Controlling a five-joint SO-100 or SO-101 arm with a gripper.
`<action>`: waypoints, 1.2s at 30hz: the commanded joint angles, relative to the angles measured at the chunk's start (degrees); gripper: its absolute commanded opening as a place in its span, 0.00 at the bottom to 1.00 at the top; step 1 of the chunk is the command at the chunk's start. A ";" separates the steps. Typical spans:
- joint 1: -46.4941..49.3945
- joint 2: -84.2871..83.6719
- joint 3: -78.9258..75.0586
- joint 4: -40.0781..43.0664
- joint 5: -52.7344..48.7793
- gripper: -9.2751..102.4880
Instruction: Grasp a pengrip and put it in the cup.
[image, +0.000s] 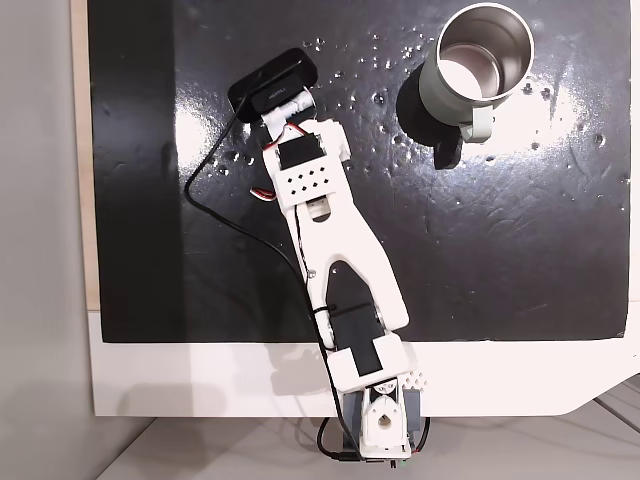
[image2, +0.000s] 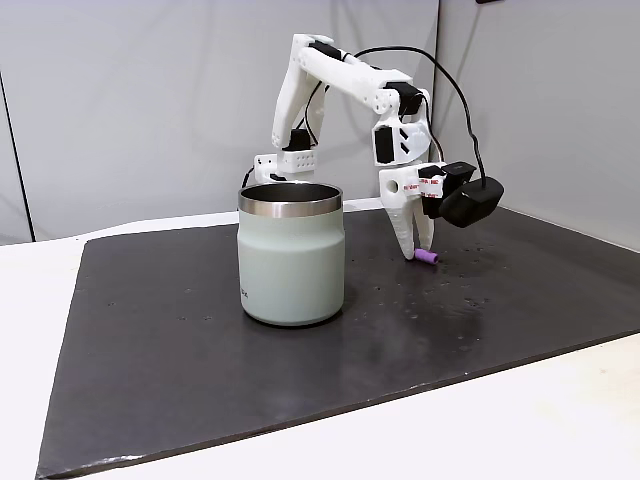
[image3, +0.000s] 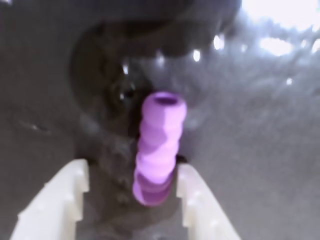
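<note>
The light-purple ribbed pengrip lies on the black mat, its near end between my two white fingertips in the wrist view. My gripper is open: the right finger touches the pengrip, and a gap shows on the side of the left finger. From the side, my gripper points down at the mat with the pengrip at its tip. The pale grey-green cup stands upright well apart from it. From above, the cup is at the top right, its steel inside showing.
A black mat covers most of the white table. The black wrist camera and its cable hang off my arm. Small shiny specks dot the mat near the cup.
</note>
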 joint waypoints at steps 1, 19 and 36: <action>1.32 -0.26 -3.16 -2.64 0.00 0.18; 3.60 6.06 -9.84 8.09 4.31 0.08; 17.49 30.67 -10.55 15.12 5.80 0.08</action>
